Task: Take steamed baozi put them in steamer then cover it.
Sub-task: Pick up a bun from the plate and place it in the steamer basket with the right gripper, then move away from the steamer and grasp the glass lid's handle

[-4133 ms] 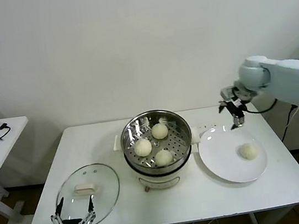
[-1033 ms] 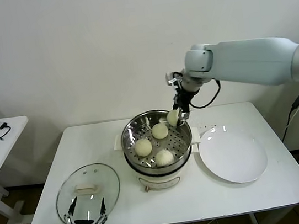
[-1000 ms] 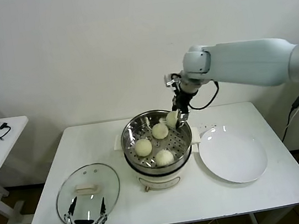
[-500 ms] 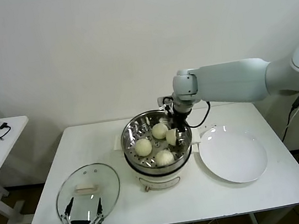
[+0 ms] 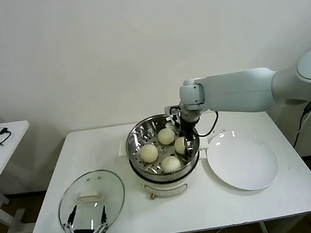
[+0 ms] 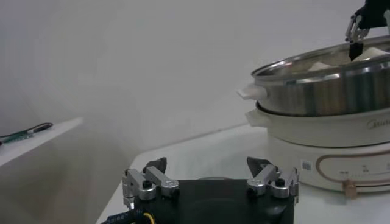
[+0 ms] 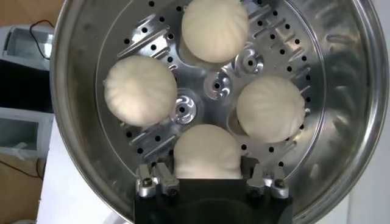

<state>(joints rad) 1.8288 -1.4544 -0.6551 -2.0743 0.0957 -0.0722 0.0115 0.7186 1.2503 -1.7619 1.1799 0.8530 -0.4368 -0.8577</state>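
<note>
Baozi number four [image 5: 180, 145] sits low inside the steamer [image 5: 163, 146], on the side nearest the white plate [image 5: 242, 159]. The right gripper [image 5: 185, 141] has reached down into the steamer, and its two fingers open at the sides of this bun, letting it go. In the right wrist view the released bun [image 7: 206, 152] sits between the gripper [image 7: 206, 176] fingers, right down on the metal floor with the little holes.

Three more baozi lie in the steamer. One [image 5: 166, 136] is at the back, one [image 5: 148, 153] is on the side toward the glass lid, and one [image 5: 170, 163] is at the front. The buns sit close together in a ring.

The white plate lies flat on the white table [image 5: 102, 153], just beside the steamer.

The glass lid [image 5: 91, 200] with its white handle lies on the table near the front edge, well apart from the steamer. The left gripper [image 5: 85, 226] hangs low at the front edge of the table, next to the lid, with its fingers spread wide and holding nothing. In the left wrist view the left gripper [image 6: 210, 182] fingers stand far apart.
</note>
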